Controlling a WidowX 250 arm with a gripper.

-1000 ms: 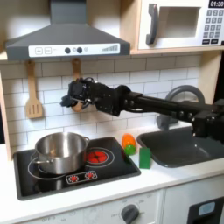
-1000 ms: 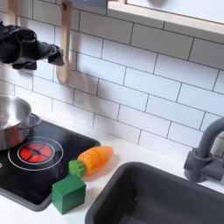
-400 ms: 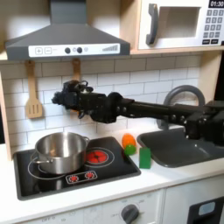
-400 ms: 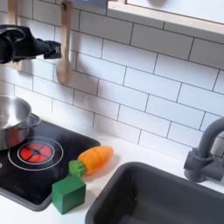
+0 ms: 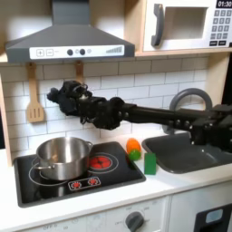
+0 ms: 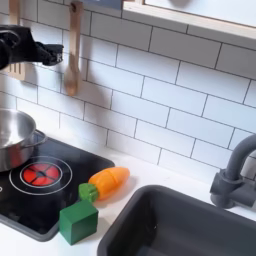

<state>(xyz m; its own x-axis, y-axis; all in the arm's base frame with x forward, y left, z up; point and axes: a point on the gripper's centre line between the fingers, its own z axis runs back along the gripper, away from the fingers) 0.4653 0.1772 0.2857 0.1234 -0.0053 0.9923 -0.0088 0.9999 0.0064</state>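
My gripper (image 5: 60,95) hangs in the air above the silver pot (image 5: 62,156), on the black arm that reaches in from the first exterior view's right. In the second exterior view the gripper (image 6: 18,47) sits at the left edge, above the pot (image 6: 12,138) and left of a hanging wooden spoon (image 6: 73,60). It holds nothing that I can see, and its jaws are too dark and small to read. An orange carrot (image 5: 133,146) and a green block (image 5: 149,163) lie right of the stove (image 5: 100,179).
A wooden spatula (image 5: 34,98) hangs on the tiled wall at the left of the first exterior view. The grey sink (image 5: 186,150) and faucet (image 5: 188,98) are at the right. A range hood (image 5: 68,36) and microwave (image 5: 186,24) are overhead.
The gripper has moved to the left in both exterior views, from over the stove's middle to above the pot. The pot, carrot and block have not moved.
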